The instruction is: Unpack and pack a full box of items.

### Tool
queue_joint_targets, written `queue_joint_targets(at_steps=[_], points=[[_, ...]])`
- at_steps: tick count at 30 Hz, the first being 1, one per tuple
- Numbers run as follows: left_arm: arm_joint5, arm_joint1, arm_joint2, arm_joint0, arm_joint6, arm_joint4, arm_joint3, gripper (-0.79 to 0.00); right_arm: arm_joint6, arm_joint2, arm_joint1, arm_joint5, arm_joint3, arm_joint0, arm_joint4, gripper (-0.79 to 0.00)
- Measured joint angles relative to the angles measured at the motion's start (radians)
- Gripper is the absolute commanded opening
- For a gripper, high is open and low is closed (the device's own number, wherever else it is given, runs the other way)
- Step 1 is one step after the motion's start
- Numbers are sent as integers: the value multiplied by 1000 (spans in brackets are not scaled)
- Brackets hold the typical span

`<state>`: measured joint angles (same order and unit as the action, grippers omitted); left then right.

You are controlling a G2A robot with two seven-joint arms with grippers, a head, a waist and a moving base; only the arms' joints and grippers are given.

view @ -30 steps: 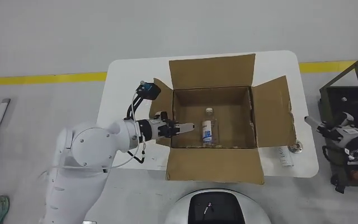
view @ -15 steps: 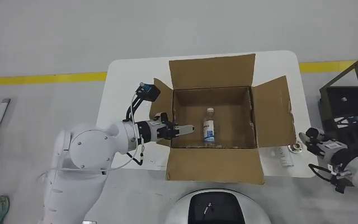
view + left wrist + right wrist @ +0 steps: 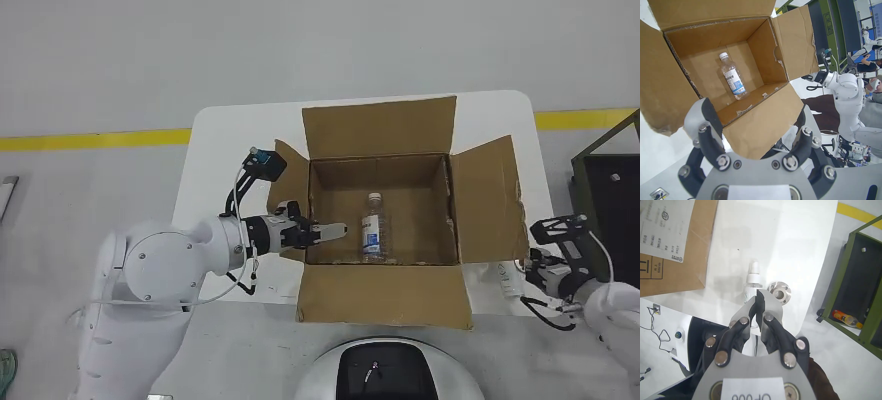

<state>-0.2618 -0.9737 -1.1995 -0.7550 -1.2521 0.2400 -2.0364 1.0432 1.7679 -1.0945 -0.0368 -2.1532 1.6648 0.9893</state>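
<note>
While the left hand [image 3: 753,109] stays wide open and empty, the lone bottle [image 3: 732,81] in the box [image 3: 757,47] lying ahead of it, the right hand [image 3: 757,300], closed on nothing, has swung in above the spray bottle [image 3: 751,283] on the desk [image 3: 791,237], probably the next pick.

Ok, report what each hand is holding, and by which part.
Nothing is held. Left hand open, empty, at the box; right hand shut on nothing, by the spray bottle.

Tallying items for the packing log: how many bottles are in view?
3. One clear bottle lies in the cardboard box; a spray bottle lies on the table beside the metal flange; an orange bottle lies in the green cart. Flaps may hide others.
</note>
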Motion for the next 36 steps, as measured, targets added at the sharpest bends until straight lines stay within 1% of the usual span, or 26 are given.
queue_joint_targets(at_steps=[1, 2, 5, 14, 15, 17, 18, 23, 26, 28, 29, 36], points=[[0, 0, 0, 0, 0, 0, 0, 0, 12, -11, 1, -6, 5, -10, 13, -385], [0, 0, 0, 0, 0, 0, 0, 0, 30, -23, 1, -13, 14, -24, 26, -397], [0, 0, 0, 0, 0, 0, 0, 0, 57, -49, 3, -19, 35, -50, 71, -400], [0, 0, 0, 0, 0, 0, 0, 0, 61, -117, 2, -21, 102, -95, 117, -397], [0, 0, 0, 0, 0, 0, 0, 0, 62, -124, 2, -21, 108, -99, 122, -372], [0, 0, 0, 0, 0, 0, 0, 0, 62, -139, 1, -21, 119, -106, 129, -283], [0, 0, 0, 0, 0, 0, 0, 0, 62, -145, 1, -21, 124, -108, 132, -302], [0, 0, 0, 0, 0, 0, 0, 0, 62, -169, 0, -19, 141, -113, 149, -317], [0, 0, 0, 0, 0, 0, 0, 0, 59, -177, -1, -21, 147, -112, 153, -369], [0, 0, 0, 0, 0, 0, 0, 0, 58, -182, -1, -23, 150, -113, 155, -366], [0, 0, 0, 0, 0, 0, 0, 0, 58, -187, -1, -23, 152, -113, 158, -394], [0, 0, 0, 0, 0, 0, 0, 0, 56, -214, -4, -30, 164, -113, 175, -397]])
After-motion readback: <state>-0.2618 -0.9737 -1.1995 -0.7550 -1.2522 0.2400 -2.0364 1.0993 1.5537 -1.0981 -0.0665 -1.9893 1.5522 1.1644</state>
